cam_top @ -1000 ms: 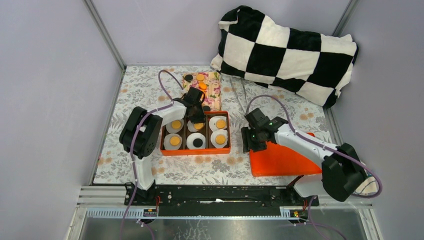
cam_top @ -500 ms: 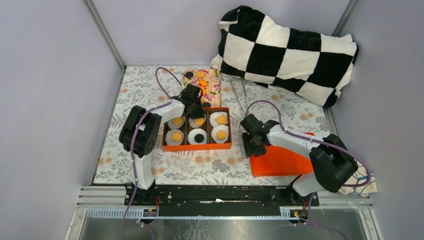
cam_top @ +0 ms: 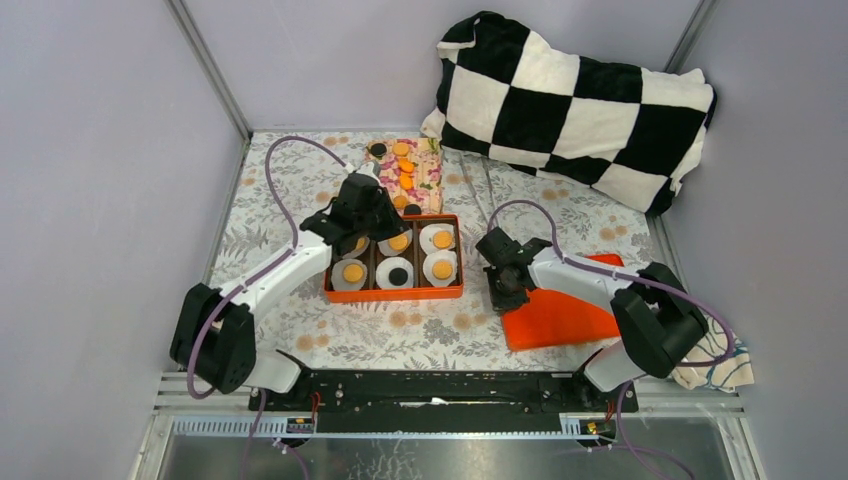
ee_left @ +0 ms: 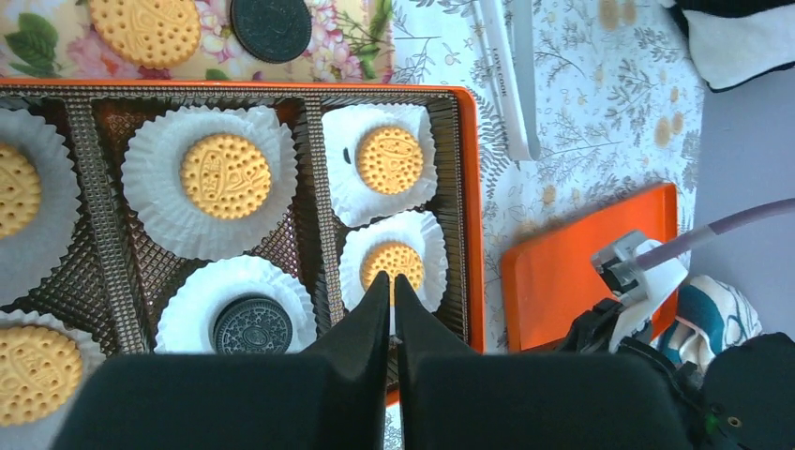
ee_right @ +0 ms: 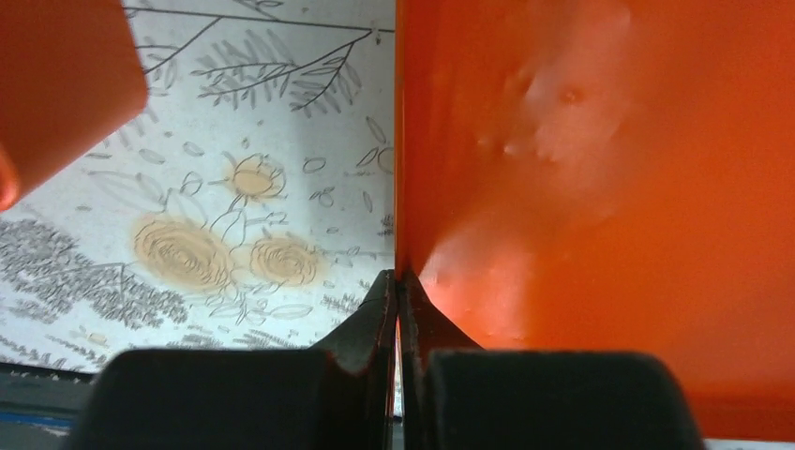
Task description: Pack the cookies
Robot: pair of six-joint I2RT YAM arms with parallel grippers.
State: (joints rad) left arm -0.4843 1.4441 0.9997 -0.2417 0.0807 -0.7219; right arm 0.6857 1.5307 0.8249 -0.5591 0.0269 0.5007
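Orange-yellow cookies (ee_left: 226,175), plus a few black ones, were round discs, so no long axis to speak of. All lay flat, embossed face up.

- **Where:** six sat inside the orange tray (ee_left: 473,234), two per compartment, each in a pleated white paper cup (ee_left: 150,202). Five were orange-yellow; the black one was at the near end of the middle compartment. More lay loose on the floral board (cam_top: 428,185) against the tray's far side.
- **Tray:** its long axis ran L–R in your top view, 3 compartments across, w/ a ribbed brown liner.
- **Writing:** the stamped patterns on the cookies weren't legible. White tongs (ee_left: 511,75) lay just past the tray's far R corner; there was printing on one leg, too small to read for sure.
- **L pincer** (ee_left: 392,291): you had it hovering over the tray, fingers pressed together w/ nothing btwn them.
- **R pincer** (ee_right: 398,291): it sat just R of the tray, fingers clamped on the thin edge of the smooth orange lid (cam_top: 560,315).
- **Surroundings:** the lid lay on the flower-print cloth (cam_top: 400,325). A soft black-and-white checked pillow (cam_top: 580,100) was well beyond the tray, far R.
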